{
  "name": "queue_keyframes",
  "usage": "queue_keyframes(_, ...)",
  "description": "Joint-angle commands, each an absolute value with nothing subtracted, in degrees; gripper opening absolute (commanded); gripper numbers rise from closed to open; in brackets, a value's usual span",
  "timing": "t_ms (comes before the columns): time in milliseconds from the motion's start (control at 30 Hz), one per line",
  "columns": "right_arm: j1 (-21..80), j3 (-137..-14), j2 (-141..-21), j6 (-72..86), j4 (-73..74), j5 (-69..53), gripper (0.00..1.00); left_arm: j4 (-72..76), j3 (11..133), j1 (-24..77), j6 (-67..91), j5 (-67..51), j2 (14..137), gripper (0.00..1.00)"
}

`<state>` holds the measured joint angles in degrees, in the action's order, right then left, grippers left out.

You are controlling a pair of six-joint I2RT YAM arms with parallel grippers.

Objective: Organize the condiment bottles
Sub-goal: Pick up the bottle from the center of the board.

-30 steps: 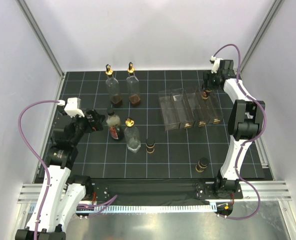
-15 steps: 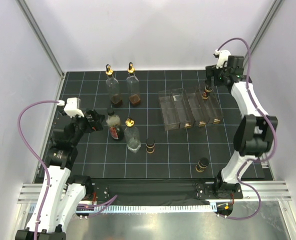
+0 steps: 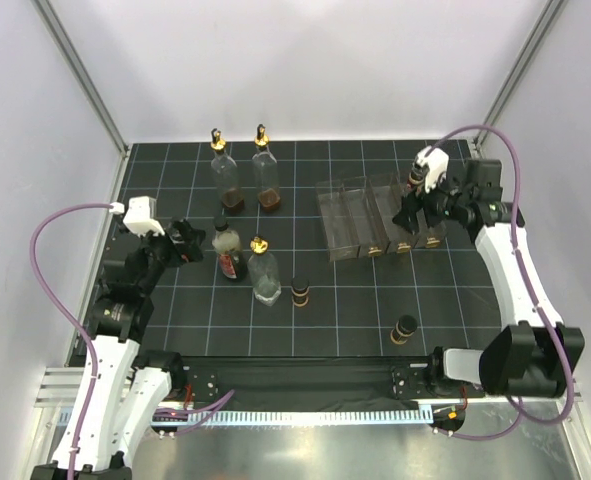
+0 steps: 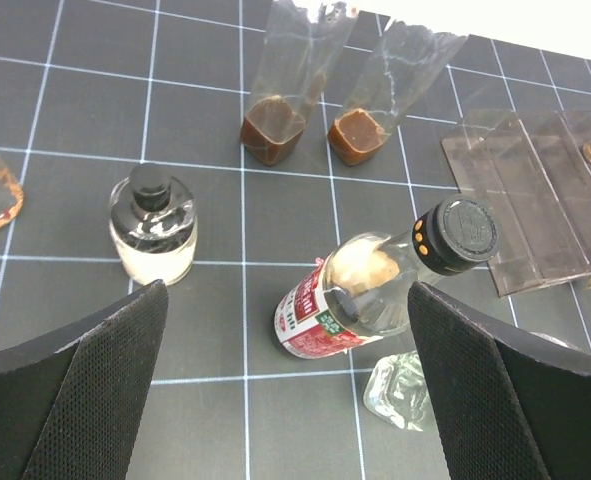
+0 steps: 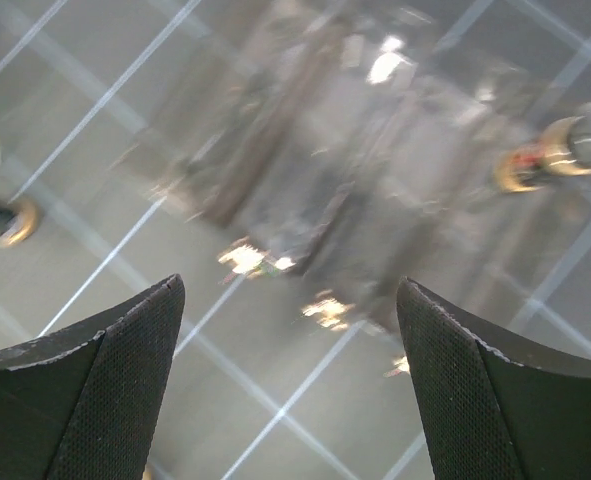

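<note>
Right gripper [image 3: 407, 212]: fingers apart, nothing between, over right side of clear rack [image 3: 350, 215], near gold-topped bottle [image 3: 412, 184] standing in it. Wrist view blurred. Risk: finger clips light rack wall, drags it, tips that bottle.

Left gripper [image 4: 287, 290]: spread wide, empty, facing red-label bottle [image 4: 347, 300] on mat. Tall pourer bottle [image 3: 264, 272] just beside; a sweeping finger could topple it.

Small dark bottle [image 3: 405, 328] loose on mat, near edge.

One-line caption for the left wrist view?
Open left hand framing a red-labelled bottle, with a small black-capped bottle nearby.
</note>
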<state>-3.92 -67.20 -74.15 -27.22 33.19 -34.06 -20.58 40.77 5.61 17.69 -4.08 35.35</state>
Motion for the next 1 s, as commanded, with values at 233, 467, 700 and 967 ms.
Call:
queue_keyframes(233, -3.7, -55.7, -59.7, -33.2, 40.2, -48.0, 0.87, -30.0, 47.5, 5.7, 21.7, -0.9, 30.6, 1.0)
queue_keyframes(467, -3.7, -51.6, -56.7, -33.6, 40.5, -51.5, 0.87, -35.3, 50.4, 5.6, 25.0, -3.4, 26.7, 1.0)
queue_keyframes(700, -3.7, -50.2, -55.7, -34.2, 40.5, -51.5, 0.87, -42.1, 52.6, 5.6, 27.4, -8.3, 25.6, 1.0)
queue_keyframes(967, -3.7, -49.6, -55.5, -34.7, 40.1, -50.3, 0.86, -45.5, 52.5, 5.8, 28.1, -15.7, 26.3, 1.0)
